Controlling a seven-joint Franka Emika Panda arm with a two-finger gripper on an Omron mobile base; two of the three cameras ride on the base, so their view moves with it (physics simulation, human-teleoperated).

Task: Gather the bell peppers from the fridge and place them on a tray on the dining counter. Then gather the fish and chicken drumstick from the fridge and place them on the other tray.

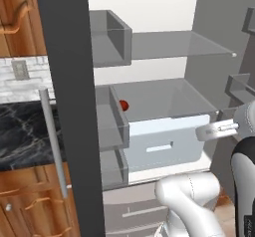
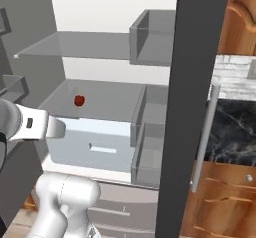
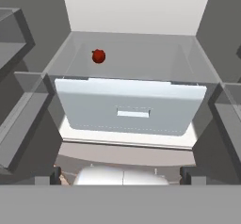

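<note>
Red pepper [image 3: 98,56] small, shape unclear, on fridge shelf [image 3: 141,58] above drawer [image 3: 132,106]; claw [image 3: 123,175] wide, empty, well apart.

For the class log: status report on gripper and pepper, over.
Gripper open, empty, facing fridge. Red bell pepper on shelf above white drawer. Path looks clear.

open fridge ahead of the claw: white drawer [image 3: 132,110] straight in front, slot handle at its middle. glass shelf [image 1: 169,44] higher up, grey door bins [image 2: 150,37] off to the sides. dark fridge door [image 1: 67,106] edge-on with a steel bar handle [image 1: 54,141]. black marble counter [image 2: 232,132], wood cabinets [image 1: 30,206] beyond.
</note>
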